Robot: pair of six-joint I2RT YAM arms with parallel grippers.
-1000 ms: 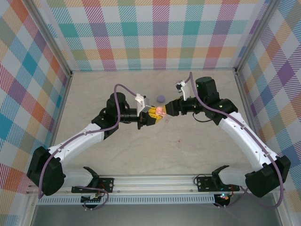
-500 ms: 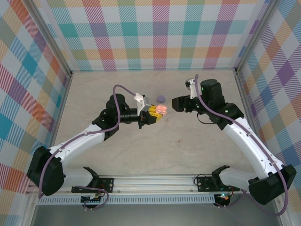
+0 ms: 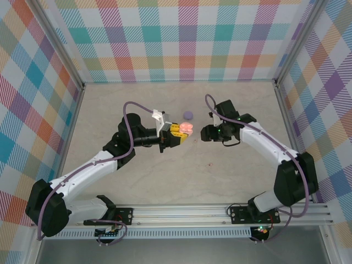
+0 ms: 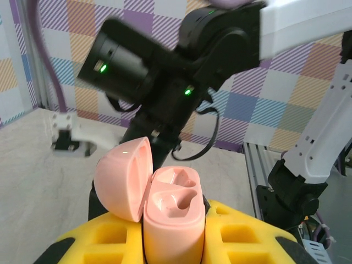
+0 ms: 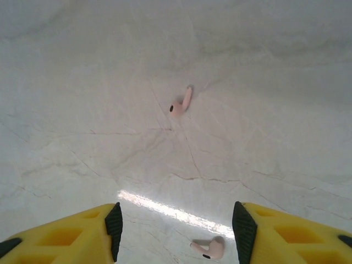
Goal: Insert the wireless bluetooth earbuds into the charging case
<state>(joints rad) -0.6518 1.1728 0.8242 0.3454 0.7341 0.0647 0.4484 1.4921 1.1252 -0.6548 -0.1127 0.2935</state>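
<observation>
Case (image 4: 173,231) still clamped, right hand (image 5: 176,223) backed away

pink charging case (image 4: 173,220), pink earbuds (image 5: 181,102), yellow fingers (image 5: 60,236)

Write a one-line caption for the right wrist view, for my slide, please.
Open right gripper above the table: the far earbud lies ahead, the near earbud close by its fingertips.

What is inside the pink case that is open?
Two empty earbud-shaped hollows, under the flipped-up lid. The charging case is covered low down by the yellow fingers gripping it.
</observation>
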